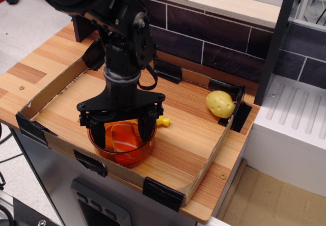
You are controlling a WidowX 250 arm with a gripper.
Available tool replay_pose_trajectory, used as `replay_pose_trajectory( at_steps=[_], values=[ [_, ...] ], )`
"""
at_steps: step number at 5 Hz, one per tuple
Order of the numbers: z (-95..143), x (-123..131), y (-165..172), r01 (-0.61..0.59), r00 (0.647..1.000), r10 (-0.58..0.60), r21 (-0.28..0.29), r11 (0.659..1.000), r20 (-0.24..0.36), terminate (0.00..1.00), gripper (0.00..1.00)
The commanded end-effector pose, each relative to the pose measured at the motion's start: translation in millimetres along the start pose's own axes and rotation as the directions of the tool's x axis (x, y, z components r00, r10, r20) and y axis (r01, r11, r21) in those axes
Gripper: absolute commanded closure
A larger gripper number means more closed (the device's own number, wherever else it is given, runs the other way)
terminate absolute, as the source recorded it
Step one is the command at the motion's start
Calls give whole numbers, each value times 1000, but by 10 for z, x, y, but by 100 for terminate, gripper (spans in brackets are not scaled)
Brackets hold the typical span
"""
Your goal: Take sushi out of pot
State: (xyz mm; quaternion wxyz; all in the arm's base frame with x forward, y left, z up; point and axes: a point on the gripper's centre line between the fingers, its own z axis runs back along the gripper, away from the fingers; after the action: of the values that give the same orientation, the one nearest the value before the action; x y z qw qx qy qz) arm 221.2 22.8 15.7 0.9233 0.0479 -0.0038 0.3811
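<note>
The translucent orange pot [124,158] sits at the front left of the cardboard-walled tray. The sushi [125,138], orange-red with white stripes, lies inside it. My black gripper [122,133] hangs straight down into the pot, open, with one finger [99,133] to the left of the sushi and the other finger [147,128] to its right. The fingers straddle the sushi; I cannot tell if they touch it. The arm hides the pot's back rim.
A yellow banana-like toy [162,120] pokes out just behind the pot on the right. A pale yellow potato-like lump [220,104] rests in the tray's far right corner. Low cardboard walls [206,166] ring the wooden tray. A dark brick wall stands behind.
</note>
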Motion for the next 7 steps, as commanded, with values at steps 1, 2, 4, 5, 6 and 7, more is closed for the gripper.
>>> replay_pose_trajectory(
  at_steps=[1,2,4,5,6,7],
  values=[
    [115,78,49,-21,999,21,-8,1000,36,0,100],
    [331,134,109,-41,998,42,-25,999,52,0,100],
    [883,462,36,-170,985,169,-145,975,-22,0,100],
    [833,616,-179,-231,973,226,-118,966,-52,0,100],
    [725,641,-372,-198,980,197,-85,977,-22,0,100],
    [688,716,-360,-124,989,130,-76,989,73,0,100]
  ],
)
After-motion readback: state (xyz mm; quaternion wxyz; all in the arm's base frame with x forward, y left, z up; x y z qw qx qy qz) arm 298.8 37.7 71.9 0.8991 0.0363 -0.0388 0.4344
